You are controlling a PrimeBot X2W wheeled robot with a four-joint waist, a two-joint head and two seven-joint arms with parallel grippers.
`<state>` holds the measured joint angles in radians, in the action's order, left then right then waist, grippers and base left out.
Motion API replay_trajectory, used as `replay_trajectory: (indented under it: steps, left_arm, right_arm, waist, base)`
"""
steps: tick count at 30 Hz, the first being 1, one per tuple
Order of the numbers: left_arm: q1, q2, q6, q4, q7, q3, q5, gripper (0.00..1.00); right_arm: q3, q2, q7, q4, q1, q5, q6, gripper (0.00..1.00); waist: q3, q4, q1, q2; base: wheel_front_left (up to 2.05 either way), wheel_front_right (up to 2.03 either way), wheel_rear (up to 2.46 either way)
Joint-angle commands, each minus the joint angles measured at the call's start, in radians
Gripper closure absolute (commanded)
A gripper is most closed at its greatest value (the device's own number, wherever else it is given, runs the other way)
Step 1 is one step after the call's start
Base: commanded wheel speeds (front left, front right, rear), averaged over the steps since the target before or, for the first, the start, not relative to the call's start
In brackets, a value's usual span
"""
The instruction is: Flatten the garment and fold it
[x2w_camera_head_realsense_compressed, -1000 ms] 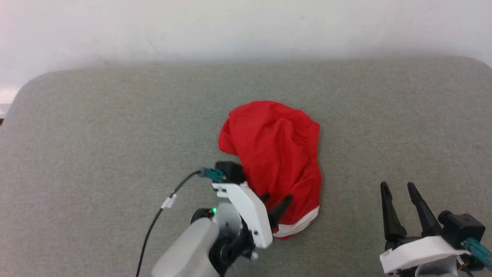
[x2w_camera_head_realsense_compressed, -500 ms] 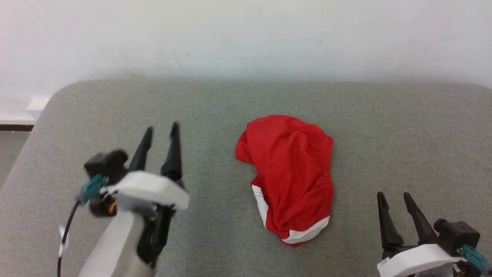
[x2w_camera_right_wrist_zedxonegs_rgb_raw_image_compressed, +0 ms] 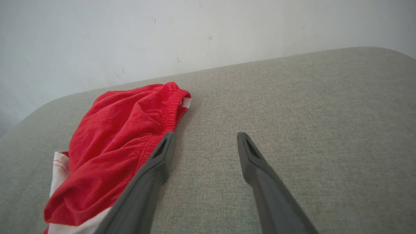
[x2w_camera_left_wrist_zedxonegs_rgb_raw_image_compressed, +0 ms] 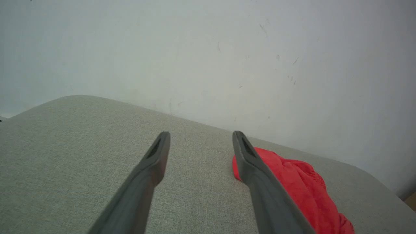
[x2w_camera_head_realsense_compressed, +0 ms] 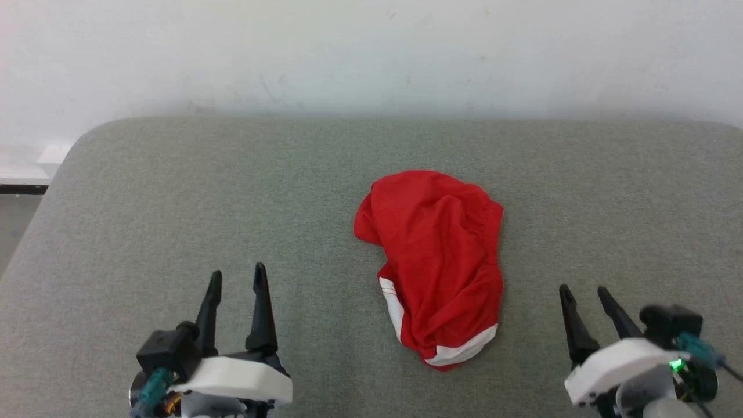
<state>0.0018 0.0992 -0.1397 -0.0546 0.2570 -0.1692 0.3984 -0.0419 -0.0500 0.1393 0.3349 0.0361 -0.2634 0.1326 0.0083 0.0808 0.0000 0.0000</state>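
The red garment [x2w_camera_head_realsense_compressed: 438,261] lies crumpled in a heap at the middle of the grey table, with white bands showing at its near end and left edge. My left gripper [x2w_camera_head_realsense_compressed: 237,276] stands open at the lower left, well clear of the cloth, nothing between its fingers. My right gripper [x2w_camera_head_realsense_compressed: 581,290] is open at the lower right, also apart from the cloth. In the left wrist view the garment [x2w_camera_left_wrist_zedxonegs_rgb_raw_image_compressed: 292,188] lies right of my open left gripper [x2w_camera_left_wrist_zedxonegs_rgb_raw_image_compressed: 200,135]. The right wrist view has the garment [x2w_camera_right_wrist_zedxonegs_rgb_raw_image_compressed: 120,143] left of my open right gripper [x2w_camera_right_wrist_zedxonegs_rgb_raw_image_compressed: 205,135].
The grey fabric-covered table [x2w_camera_head_realsense_compressed: 174,191] has rounded far corners and meets a white wall [x2w_camera_head_realsense_compressed: 371,52] at the back. Its left edge drops off near a dark strip [x2w_camera_head_realsense_compressed: 23,188] at the far left.
My left gripper has moved away from the garment's near end and drawn back to the lower left, open. The camera shifted early on. The right gripper has turned slightly.
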Motion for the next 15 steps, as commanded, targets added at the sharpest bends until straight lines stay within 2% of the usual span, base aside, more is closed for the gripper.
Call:
replay_trajectory:
  steps: [1,10,15]
  left_arm:
    - [0.017,-0.012,0.011,0.009,0.005,0.011,-0.021,0.00]
    - [0.005,-0.045,0.054,0.020,0.005,0.030,-0.078,0.00]
    - [-0.041,-0.048,0.062,0.031,0.005,0.005,-0.083,0.00]
  right_arm:
    - [-0.005,0.000,-0.029,0.006,0.043,0.004,-0.002,0.00]
    - [0.046,0.000,-0.383,0.118,0.335,0.084,-0.002,0.00]
    - [0.037,-0.022,-0.500,0.254,0.488,0.162,-0.002,0.00]
  waist:
    - [0.008,0.005,0.0000,0.0000]
    - [0.068,0.039,0.0000,0.0000]
    - [0.127,0.091,0.0000,0.0000]
  base:
    - [0.00,0.00,0.00]
    - [0.00,0.00,0.00]
    - [0.00,0.00,0.00]
